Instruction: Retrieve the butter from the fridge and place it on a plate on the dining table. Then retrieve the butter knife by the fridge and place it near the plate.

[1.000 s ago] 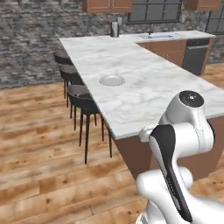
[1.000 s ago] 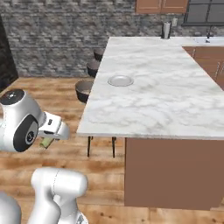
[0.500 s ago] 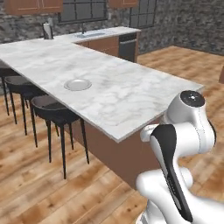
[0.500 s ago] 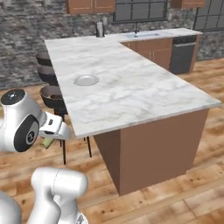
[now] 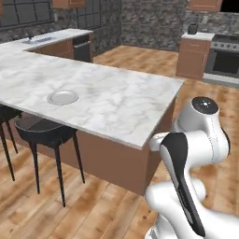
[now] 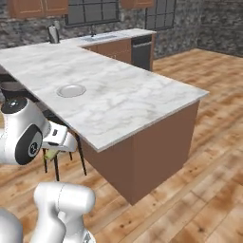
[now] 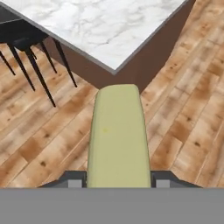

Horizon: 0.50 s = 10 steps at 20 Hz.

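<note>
Butter (image 7: 118, 138): pale olive stick, clamped between the gripper (image 7: 118, 180) fingers, held low above wood floor beside the table (image 6: 128, 97) corner. Plate (image 5: 62, 97): on the marble top, left, above black stools (image 5: 44, 132).

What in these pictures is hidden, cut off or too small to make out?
- Butter: in the hand view its near end is hidden behind the grey gripper body; in the right base view just a sliver peeks out under the white arm.
- Gripper: fingertips barely show beside the butter.
- Dining table: left end cut off by the left base view's edge.
</note>
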Available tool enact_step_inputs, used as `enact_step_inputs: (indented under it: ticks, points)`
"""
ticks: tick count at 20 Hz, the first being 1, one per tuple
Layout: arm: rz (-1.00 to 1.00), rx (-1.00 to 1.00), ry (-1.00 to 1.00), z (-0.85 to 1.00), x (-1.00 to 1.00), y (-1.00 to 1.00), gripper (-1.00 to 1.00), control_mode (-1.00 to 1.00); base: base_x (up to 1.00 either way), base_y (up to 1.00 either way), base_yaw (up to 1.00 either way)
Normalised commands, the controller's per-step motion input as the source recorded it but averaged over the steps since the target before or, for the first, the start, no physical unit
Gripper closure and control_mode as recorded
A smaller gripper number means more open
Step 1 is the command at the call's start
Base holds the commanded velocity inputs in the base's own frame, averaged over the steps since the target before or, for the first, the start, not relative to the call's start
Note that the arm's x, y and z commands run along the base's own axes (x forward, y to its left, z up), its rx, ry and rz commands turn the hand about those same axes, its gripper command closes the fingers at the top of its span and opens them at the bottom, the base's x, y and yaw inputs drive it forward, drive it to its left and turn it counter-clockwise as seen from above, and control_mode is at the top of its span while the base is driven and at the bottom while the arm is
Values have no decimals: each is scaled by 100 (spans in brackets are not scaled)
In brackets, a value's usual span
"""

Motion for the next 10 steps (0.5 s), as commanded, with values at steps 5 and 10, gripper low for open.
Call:
enact_step_inputs:
  ticks: [5,10]
  points:
    - [0,0,0,0,0,0,100,100,0,100,-58]
    - [0,0,0,0,0,0,100,100,0,100,-55]
